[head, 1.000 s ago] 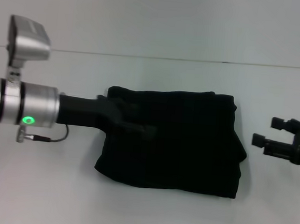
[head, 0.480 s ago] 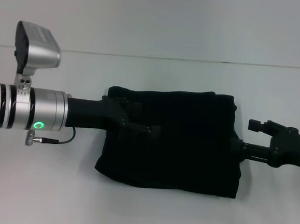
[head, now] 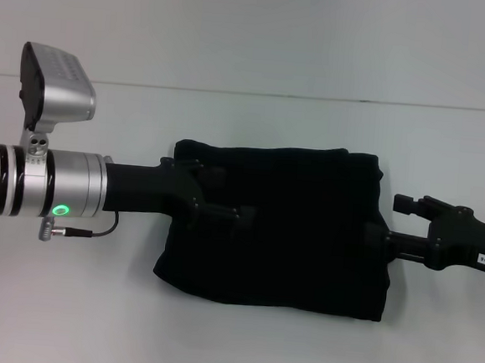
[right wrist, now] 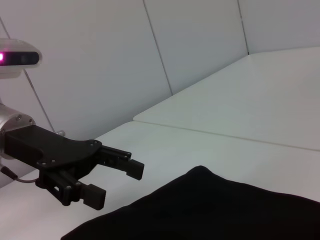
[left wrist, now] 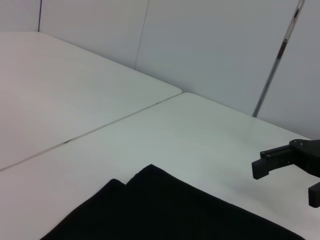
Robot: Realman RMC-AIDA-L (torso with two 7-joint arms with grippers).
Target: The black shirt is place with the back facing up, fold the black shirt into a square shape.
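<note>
The left gripper (head: 239, 208) reaches in over the near-left part of the black shirt (head: 305, 237), and its fingers stand apart with nothing between them. The shirt lies folded on the white table (head: 213, 339), longer from side to side, right under that gripper. The right gripper (head: 381, 234) is at the shirt's other end, fingers apart too, above its edge. Both look equally near.

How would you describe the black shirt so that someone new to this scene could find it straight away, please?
Start from the white table in front of the robot. At its middle lies the black shirt, folded into a soft, roughly rectangular bundle, with the left end effector over one side and the right end effector at the other. Unlike those rigid black tools, it is limp, plain cloth.
</note>
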